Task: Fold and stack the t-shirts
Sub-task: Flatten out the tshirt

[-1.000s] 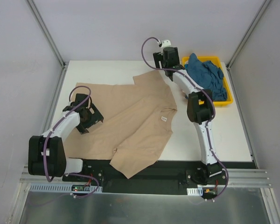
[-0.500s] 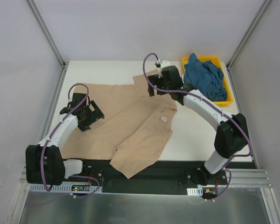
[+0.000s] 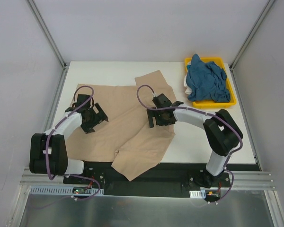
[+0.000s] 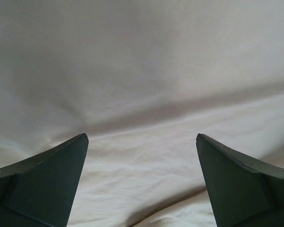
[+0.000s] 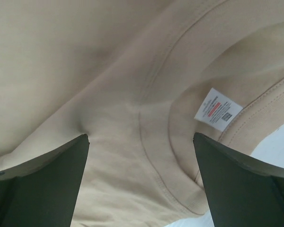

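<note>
The tan-beige t-shirt (image 3: 128, 127) lies spread on the white table, one sleeve toward the back, the other hanging over the near edge. My left gripper (image 3: 92, 118) is open, low over the shirt's left part; its view is filled with tan cloth (image 4: 142, 85). My right gripper (image 3: 159, 118) is open over the collar; the collar seam (image 5: 151, 146) and white neck label (image 5: 217, 109) show between its fingers (image 5: 42, 175). The teal-blue t-shirt (image 3: 206, 80) lies crumpled in the tray.
The yellow plastic tray (image 3: 212, 102) stands at the back right corner. Bare white table (image 3: 213, 137) lies right of the tan shirt. Grey walls and metal posts enclose the table on three sides.
My right arm swung from beside the tray at the back down to the tan shirt's collar. My left gripper shifted slightly on the shirt's left part.
</note>
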Controlling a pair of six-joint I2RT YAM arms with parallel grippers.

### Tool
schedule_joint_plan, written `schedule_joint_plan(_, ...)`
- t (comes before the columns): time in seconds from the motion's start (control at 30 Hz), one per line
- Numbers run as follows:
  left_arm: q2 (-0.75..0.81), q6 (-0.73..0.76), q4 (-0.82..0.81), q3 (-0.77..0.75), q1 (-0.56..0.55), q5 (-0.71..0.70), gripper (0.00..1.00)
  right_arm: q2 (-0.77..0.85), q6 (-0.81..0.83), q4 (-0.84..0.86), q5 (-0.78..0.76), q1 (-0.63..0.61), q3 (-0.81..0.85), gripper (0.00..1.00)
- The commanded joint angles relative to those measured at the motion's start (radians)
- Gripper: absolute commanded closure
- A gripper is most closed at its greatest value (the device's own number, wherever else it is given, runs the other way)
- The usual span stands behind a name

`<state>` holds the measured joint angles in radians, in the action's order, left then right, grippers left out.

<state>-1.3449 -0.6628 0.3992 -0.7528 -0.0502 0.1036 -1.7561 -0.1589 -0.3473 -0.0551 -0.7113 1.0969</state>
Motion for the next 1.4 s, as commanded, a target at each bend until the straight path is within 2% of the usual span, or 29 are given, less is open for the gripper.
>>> schedule_joint_plan(0.0,-0.086,0.011,-0.033,-0.02,0.012,-0.005,0.01,-0.09,-0.034,-0.079,-0.04,0.053,0.113,0.04)
schedule_joint_plan(0.17,-0.19,0.002,-0.033,-0.088,0.012,-0.015,0.01,-0.18,-0.011,-0.156,-0.039,0.157,0.224,0.04)
schedule_joint_plan(0.3,-0.321,0.003,-0.037,-0.201,0.012,0.021,0.01,-0.287,0.021,-0.214,0.0,0.242,0.343,0.03)
schedule_joint_plan(0.6,-0.575,0.009,-0.036,-0.497,0.012,0.114,0.01,-0.528,0.117,-0.309,0.04,0.374,0.751,0.04)
schedule_joint_plan(0.7,-0.621,0.014,-0.036,-0.577,0.012,0.13,0.01,-0.592,0.147,-0.338,0.078,0.403,0.886,0.04)
schedule_joint_plan(0.83,-0.625,0.012,-0.036,-0.623,0.012,0.154,0.01,-0.609,0.212,-0.355,0.104,0.408,0.972,0.04)
schedule_joint_plan(0.97,-0.551,0.019,-0.034,-0.606,0.012,0.151,0.01,-0.536,0.257,-0.325,0.12,0.404,0.931,0.04)
schedule_joint_plan(1.1,-0.368,0.019,-0.036,-0.505,0.012,0.12,0.01,-0.36,0.278,-0.291,0.087,0.38,0.798,0.04)
schedule_joint_plan(1.23,-0.15,0.005,-0.019,-0.355,0.013,0.023,0.01,-0.163,0.282,-0.233,0.025,0.322,0.582,0.04)
schedule_joint_plan(1.37,0.074,-0.058,0.056,-0.195,0.021,-0.098,0.01,0.041,0.227,-0.135,-0.009,0.263,0.28,0.04)
